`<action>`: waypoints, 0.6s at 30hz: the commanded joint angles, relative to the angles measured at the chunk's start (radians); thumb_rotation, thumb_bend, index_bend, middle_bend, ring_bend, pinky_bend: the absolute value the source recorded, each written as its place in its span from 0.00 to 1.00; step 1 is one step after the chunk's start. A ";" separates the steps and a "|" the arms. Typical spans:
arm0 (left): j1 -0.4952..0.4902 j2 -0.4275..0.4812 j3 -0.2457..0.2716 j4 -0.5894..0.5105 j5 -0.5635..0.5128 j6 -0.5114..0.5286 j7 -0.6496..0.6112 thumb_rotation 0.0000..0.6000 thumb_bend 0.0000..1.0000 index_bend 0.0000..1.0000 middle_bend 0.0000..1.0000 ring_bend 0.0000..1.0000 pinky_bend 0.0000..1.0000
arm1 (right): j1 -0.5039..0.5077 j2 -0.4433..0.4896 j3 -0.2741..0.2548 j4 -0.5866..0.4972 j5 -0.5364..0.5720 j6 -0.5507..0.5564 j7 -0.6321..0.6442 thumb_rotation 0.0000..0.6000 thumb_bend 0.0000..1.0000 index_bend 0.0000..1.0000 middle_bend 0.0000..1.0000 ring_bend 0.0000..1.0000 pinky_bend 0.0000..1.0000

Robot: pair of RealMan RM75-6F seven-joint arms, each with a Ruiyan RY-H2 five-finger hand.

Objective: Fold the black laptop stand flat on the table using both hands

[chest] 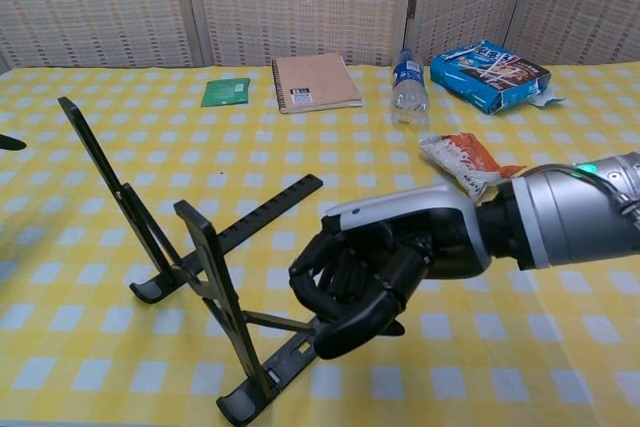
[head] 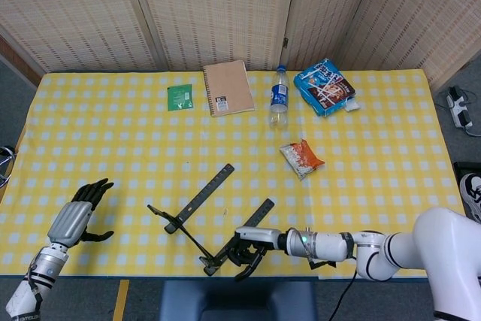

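Note:
The black laptop stand stands unfolded near the table's front edge. Its two upright arms are raised and its two rails lie on the cloth. My right hand hovers at the stand's right rail. Its dark fingers are curled in over that rail, and I cannot tell whether they clasp it. My left hand hovers at the table's front left, well away from the stand, with its fingers spread and nothing in it. In the chest view only one of its fingertips shows at the left edge.
At the back lie a green packet, a tan notebook, a water bottle and a blue snack bag. An orange snack packet lies right of the stand. The front table edge runs just below both hands.

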 commanded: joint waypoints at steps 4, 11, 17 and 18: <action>0.001 0.001 0.000 0.000 -0.006 -0.003 0.001 1.00 0.20 0.08 0.06 0.04 0.00 | 0.026 -0.098 0.015 0.083 0.010 -0.047 0.043 0.80 0.16 0.70 0.85 0.85 0.74; 0.002 -0.003 0.003 0.007 -0.008 -0.008 -0.006 1.00 0.20 0.08 0.06 0.04 0.00 | 0.045 -0.148 -0.015 0.127 -0.020 -0.038 0.095 0.80 0.16 0.70 0.85 0.85 0.73; 0.000 -0.008 0.005 0.012 0.001 -0.009 -0.010 1.00 0.20 0.08 0.06 0.04 0.00 | 0.050 -0.179 -0.032 0.149 -0.022 -0.035 0.114 0.80 0.16 0.70 0.85 0.85 0.73; 0.000 -0.008 0.005 0.013 0.001 -0.009 -0.011 1.00 0.20 0.08 0.06 0.04 0.00 | 0.052 -0.184 -0.035 0.152 -0.022 -0.035 0.117 0.80 0.16 0.70 0.85 0.85 0.73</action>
